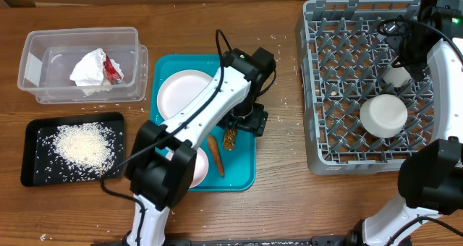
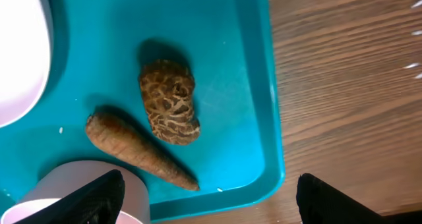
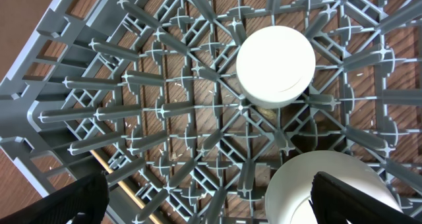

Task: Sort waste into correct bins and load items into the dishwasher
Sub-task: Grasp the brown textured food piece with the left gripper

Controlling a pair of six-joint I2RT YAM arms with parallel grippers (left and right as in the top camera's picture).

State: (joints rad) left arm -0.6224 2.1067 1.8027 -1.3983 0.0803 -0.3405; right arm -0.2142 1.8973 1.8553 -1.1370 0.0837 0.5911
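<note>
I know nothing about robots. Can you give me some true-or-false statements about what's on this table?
1. The carrot lies on the teal tray. True.
2. The black tray holds rice. True.
3. The dish rack is empty. False: two white cups sit in it, upside down.
4. The left gripper clamps the carrot. False: its jaws are open, holding nothing.

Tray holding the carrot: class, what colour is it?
The tray is teal, clearest in the left wrist view.
</note>
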